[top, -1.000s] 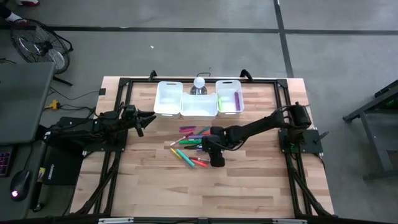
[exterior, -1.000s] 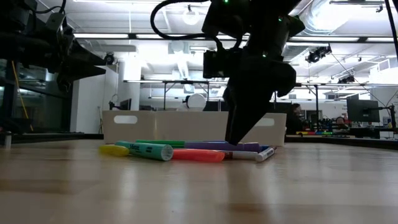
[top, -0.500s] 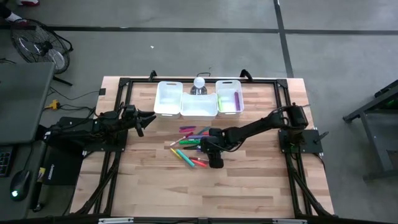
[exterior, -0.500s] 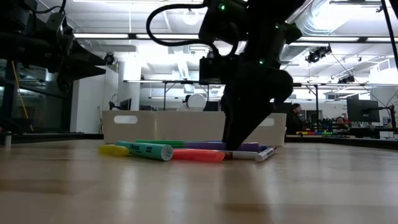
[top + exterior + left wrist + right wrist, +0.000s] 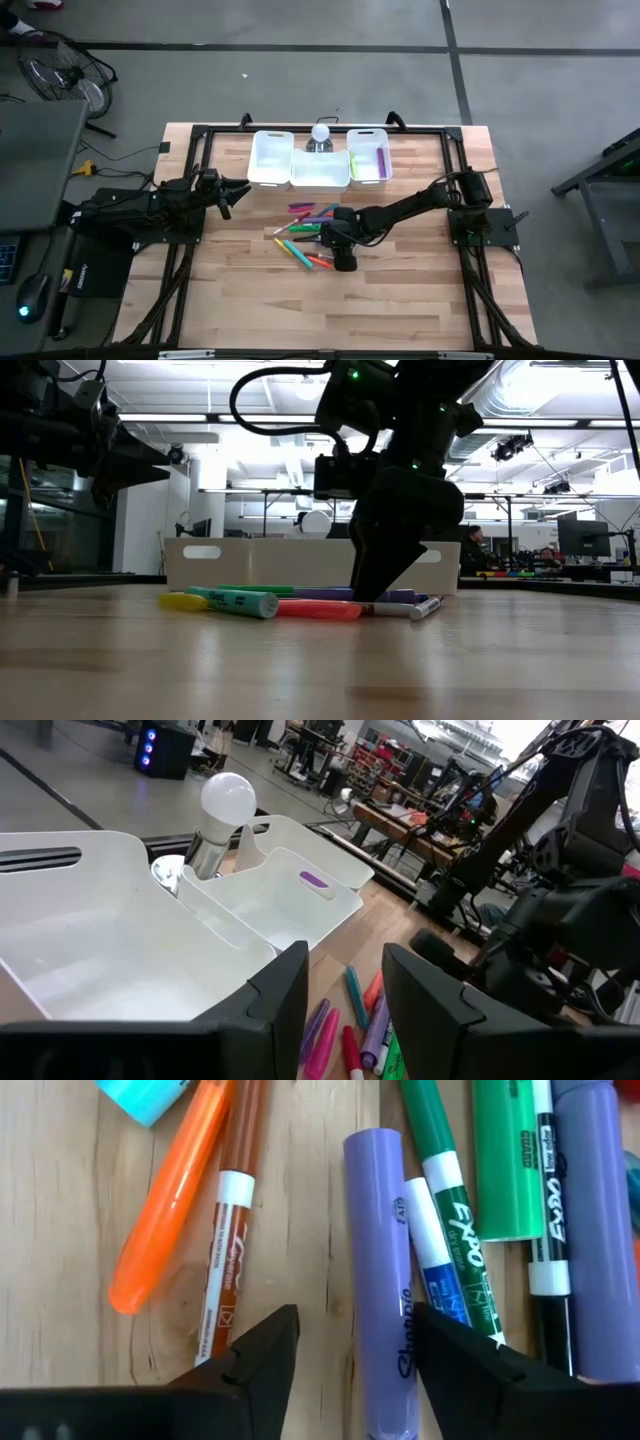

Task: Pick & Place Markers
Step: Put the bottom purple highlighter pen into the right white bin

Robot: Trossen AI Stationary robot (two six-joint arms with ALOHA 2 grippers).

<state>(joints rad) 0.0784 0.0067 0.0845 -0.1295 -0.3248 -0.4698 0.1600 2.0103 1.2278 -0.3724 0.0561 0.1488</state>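
Several markers (image 5: 308, 232) in mixed colours lie loose on the wooden table in front of the white bins; in the low view they form a flat row (image 5: 300, 603). My right gripper (image 5: 350, 1365) is open and points steeply down just above them. Its fingers stand on either side of one end of a purple Sharpie marker (image 5: 380, 1270), and no touch shows. An orange marker (image 5: 165, 1210) and a brown-and-white one (image 5: 228, 1230) lie beside it. My left gripper (image 5: 345, 1005) is open and hangs level at the table's left (image 5: 235, 190), holding nothing.
Three white bins (image 5: 320, 170) stand in a row at the table's far side. The right one (image 5: 368, 160) holds a purple and a green marker. A white light bulb on a small base stands behind them. A black frame (image 5: 200, 135) edges the table.
My right gripper has sunk toward the markers and drifted slightly toward the table's left edge. The markers have stayed where they lay.
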